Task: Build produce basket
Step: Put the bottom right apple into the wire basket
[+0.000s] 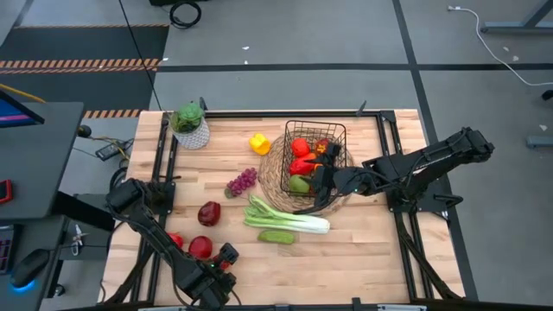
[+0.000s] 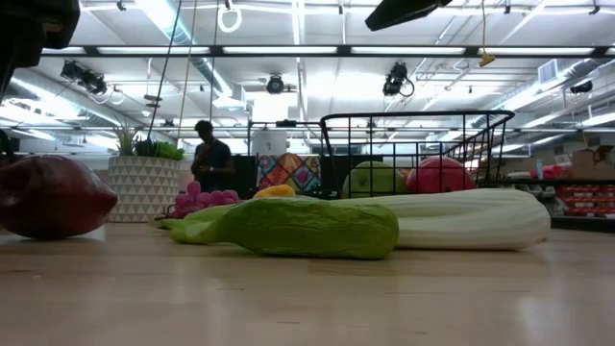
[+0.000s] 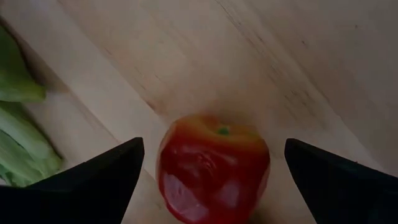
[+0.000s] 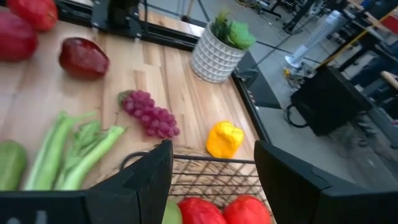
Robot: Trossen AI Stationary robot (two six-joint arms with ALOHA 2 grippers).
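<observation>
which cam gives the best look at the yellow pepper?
Right wrist view: the yellow pepper lies unobstructed on the wood just beyond the basket rim. The high view shows it small, between the potted plant and the basket. The low view shows only a sliver behind the cucumber. The left wrist view misses it.

Bright ceiling lights (image 2: 317,48) glare in the low view; left wrist view blurred.

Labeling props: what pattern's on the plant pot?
White pot with a raised triangle pattern; right wrist view shows it best.
</observation>
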